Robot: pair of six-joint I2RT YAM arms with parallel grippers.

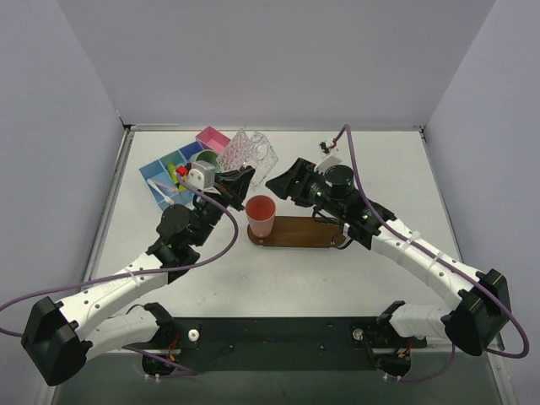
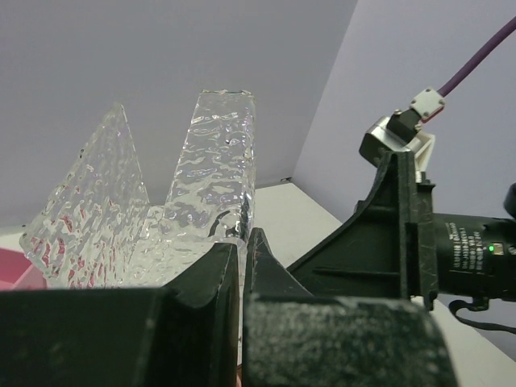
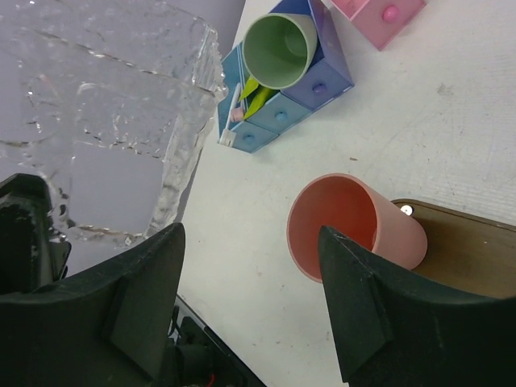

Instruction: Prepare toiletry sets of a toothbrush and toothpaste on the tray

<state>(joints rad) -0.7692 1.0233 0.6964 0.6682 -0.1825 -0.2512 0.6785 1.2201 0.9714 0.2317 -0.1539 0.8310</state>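
Little is done: only a pink cup (image 1: 261, 216) shows on the tray (image 1: 308, 234), at its left end. The toothpaste (image 3: 256, 90) and toothbrush (image 3: 235, 107) lie in the blue bins (image 1: 160, 173), beside a green cup (image 3: 280, 48). The left tool (image 2: 238, 258) is pinched nearly shut, apparently on a clear box (image 2: 214, 161). The right tool (image 3: 250, 250) gapes wide and is empty. The surface (image 1: 278, 278) is pale grey, between plain walls (image 1: 278, 59).
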